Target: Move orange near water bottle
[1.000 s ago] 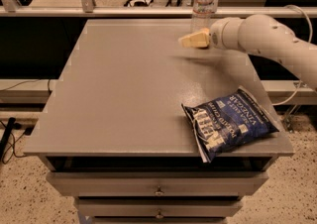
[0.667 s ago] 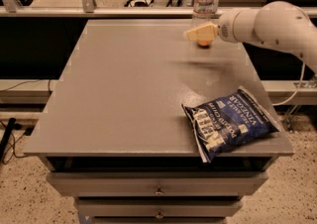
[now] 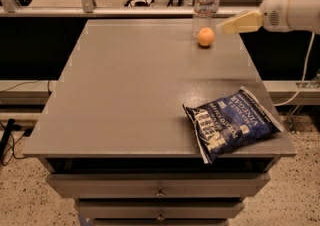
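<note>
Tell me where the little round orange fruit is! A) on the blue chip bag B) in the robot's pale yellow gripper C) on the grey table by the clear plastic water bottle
C: the small round orange rests on the grey table at the foot of the clear plastic water bottle, with the pale yellow gripper off to its right, apart from it.

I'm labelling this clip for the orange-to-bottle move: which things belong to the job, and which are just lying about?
Job: orange, right beside the water bottle at the far edge of the table; gripper, in the air beside the orange, apart from it.
Lying about: blue chip bag, near the front edge.
</note>
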`<state>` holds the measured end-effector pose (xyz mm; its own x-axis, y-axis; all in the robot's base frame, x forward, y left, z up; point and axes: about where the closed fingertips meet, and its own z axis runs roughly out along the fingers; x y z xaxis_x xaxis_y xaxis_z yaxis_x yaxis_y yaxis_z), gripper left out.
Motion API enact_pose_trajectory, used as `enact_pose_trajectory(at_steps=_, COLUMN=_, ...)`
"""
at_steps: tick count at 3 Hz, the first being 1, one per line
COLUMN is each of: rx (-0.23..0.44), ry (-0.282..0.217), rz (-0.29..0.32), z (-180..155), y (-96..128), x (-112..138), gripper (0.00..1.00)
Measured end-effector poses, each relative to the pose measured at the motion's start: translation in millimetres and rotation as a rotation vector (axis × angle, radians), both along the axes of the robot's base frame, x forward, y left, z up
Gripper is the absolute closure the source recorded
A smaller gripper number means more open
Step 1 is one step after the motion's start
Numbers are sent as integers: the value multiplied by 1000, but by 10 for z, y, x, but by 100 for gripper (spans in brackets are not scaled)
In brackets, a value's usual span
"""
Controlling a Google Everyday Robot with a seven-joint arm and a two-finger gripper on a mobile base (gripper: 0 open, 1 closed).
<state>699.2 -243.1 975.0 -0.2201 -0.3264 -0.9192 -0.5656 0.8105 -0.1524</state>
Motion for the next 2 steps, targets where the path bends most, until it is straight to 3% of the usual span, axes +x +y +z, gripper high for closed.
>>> enact_pose_trajectory(at_steps=1, rx=11, ry=-35, rz=14, z=239, y=-282, x=-489, gripper=0)
enact_pose_trajectory(at_steps=2, rx=20, ry=-59, rz=-34, z=296, y=-642, x=-735, gripper=0)
